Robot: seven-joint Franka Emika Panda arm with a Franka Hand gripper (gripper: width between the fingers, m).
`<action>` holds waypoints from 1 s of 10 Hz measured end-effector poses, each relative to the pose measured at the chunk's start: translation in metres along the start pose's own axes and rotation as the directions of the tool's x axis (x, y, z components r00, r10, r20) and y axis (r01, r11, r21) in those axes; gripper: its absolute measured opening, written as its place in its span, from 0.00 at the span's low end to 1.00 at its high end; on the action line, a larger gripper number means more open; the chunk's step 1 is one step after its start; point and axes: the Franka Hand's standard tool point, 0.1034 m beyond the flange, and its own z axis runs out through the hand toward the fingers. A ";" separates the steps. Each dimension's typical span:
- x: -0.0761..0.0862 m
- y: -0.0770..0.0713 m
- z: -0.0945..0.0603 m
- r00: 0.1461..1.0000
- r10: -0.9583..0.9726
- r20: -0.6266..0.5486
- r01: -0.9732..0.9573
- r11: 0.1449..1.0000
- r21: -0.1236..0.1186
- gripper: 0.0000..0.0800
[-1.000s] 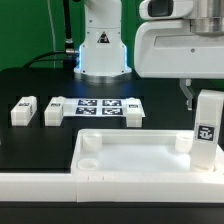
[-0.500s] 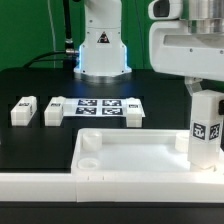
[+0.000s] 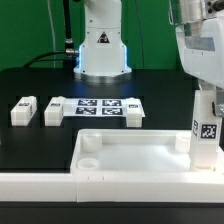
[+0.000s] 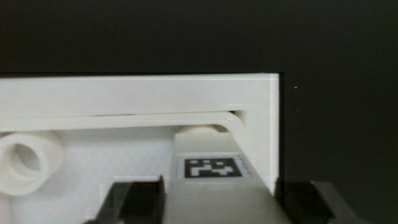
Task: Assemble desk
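The desk slab (image 3: 130, 150) lies flat, a white rimmed slab with a round socket (image 3: 88, 143) at its left corner. My gripper (image 3: 205, 100) is shut on a white square leg (image 3: 205, 132), which stands upright at the slab's near corner on the exterior view's right. In the wrist view the tagged leg (image 4: 214, 170) fills the gap between my dark fingers (image 4: 139, 202). There the gripper (image 4: 231, 205) sits over the slab's rim (image 4: 143, 95), with a socket (image 4: 22, 165) off to one side. Two more legs (image 3: 22, 110) (image 3: 53, 112) lie on the black table at the left.
The marker board (image 3: 95, 108) lies behind the slab, in front of the robot base (image 3: 100, 45). A long white rail (image 3: 100, 186) runs along the table's front edge. The tabletop is black, and a green wall stands behind.
My hand has turned and shifted toward the exterior view's right. The held leg has rotated, showing a different tag face, and stays at the slab's right corner.
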 end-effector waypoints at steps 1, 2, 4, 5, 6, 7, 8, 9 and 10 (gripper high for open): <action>0.001 0.002 0.000 0.993 -0.121 0.006 0.121 0.992 -0.022 0.49; 0.001 0.004 -0.003 0.968 -0.249 0.034 0.251 0.966 -0.062 0.71; 0.004 0.000 -0.007 0.827 -0.557 0.080 0.562 0.823 -0.078 0.79; 0.004 0.002 -0.005 0.786 -0.613 0.085 0.618 0.783 -0.074 0.81; 0.004 0.002 -0.004 0.762 -0.641 0.087 0.647 0.759 -0.071 0.81; 0.005 0.002 -0.004 0.701 -0.707 0.093 0.712 0.699 -0.064 0.81; 0.005 0.002 -0.004 0.648 -0.756 0.097 0.762 0.646 -0.057 0.81; 0.008 0.002 -0.004 0.535 -0.838 0.104 0.845 0.531 -0.065 0.81; 0.014 -0.002 -0.006 0.370 -0.924 0.101 0.928 0.361 -0.095 0.81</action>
